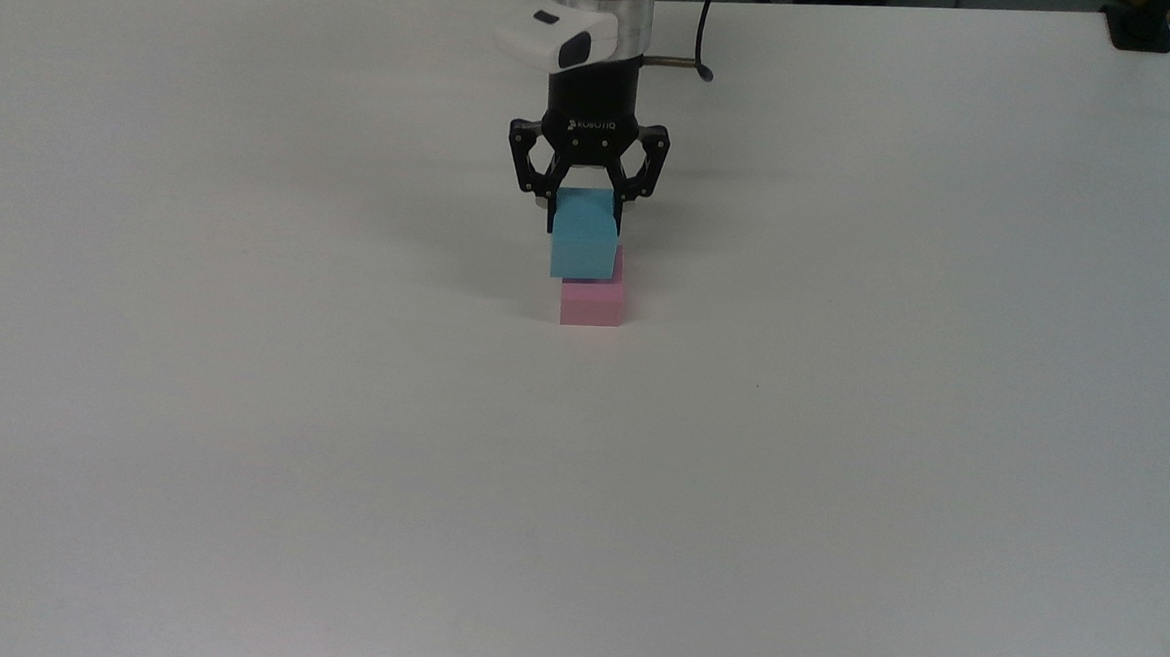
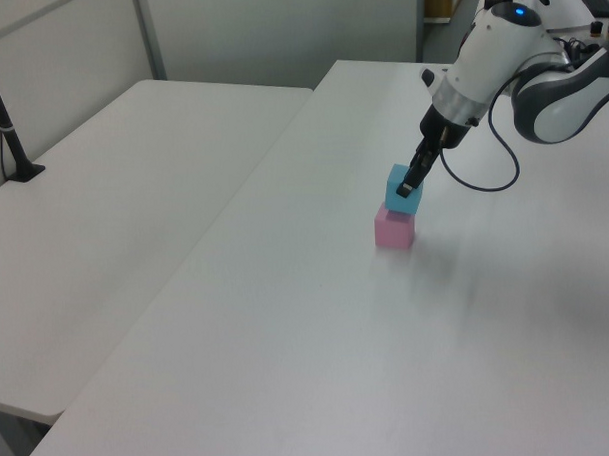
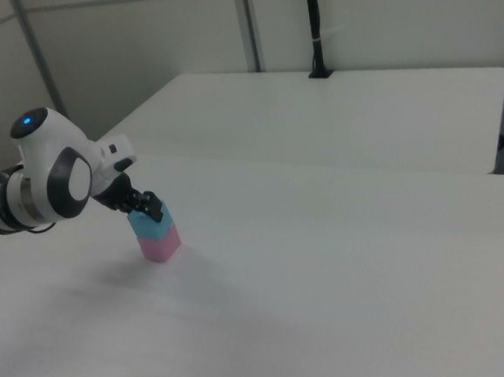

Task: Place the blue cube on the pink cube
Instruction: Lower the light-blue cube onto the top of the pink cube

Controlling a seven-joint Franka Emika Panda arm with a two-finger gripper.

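Note:
My black gripper (image 1: 585,206) is shut on the blue cube (image 1: 583,244), holding it by its upper part. The blue cube sits directly over the pink cube (image 1: 593,303), which rests on the white table (image 1: 341,406). In the left view the blue cube (image 2: 400,193) is at the top of the pink cube (image 2: 395,229), with the gripper (image 2: 410,184) tilted on it; I cannot tell whether the cubes touch. The right view shows the blue cube (image 3: 150,222) stacked over the pink cube (image 3: 162,243), with the gripper (image 3: 148,207) above.
A second white table (image 2: 113,195) adjoins on the left view's left, with a black post (image 2: 6,128) on it. A black clamp (image 1: 1140,27) sits at the top view's far right corner. The arm's cable (image 1: 706,34) loops behind the wrist.

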